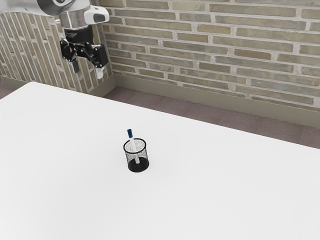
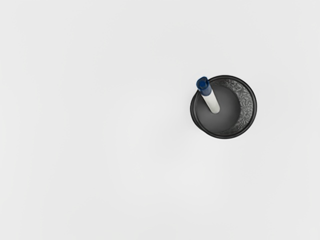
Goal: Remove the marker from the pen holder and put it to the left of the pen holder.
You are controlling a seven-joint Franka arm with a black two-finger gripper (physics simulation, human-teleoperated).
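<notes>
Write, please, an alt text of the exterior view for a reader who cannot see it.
A white marker with a dark-blue cap leans inside a round black mesh pen holder on a white table. At the exterior view's upper left, a black two-finger gripper hangs open; behind is a beige-grey brick wall.

Exterior view: set above the counter (image 1: 215, 190), looking obliquely down across the pen holder (image 1: 142, 165) toward the brick wall (image 1: 200, 55) beyond it; the farther camera. Wrist view: above the pen holder, facing almost straight down into it, closer. Overlap: pen holder, its marker (image 1: 133, 144), counter surface around it.
</notes>
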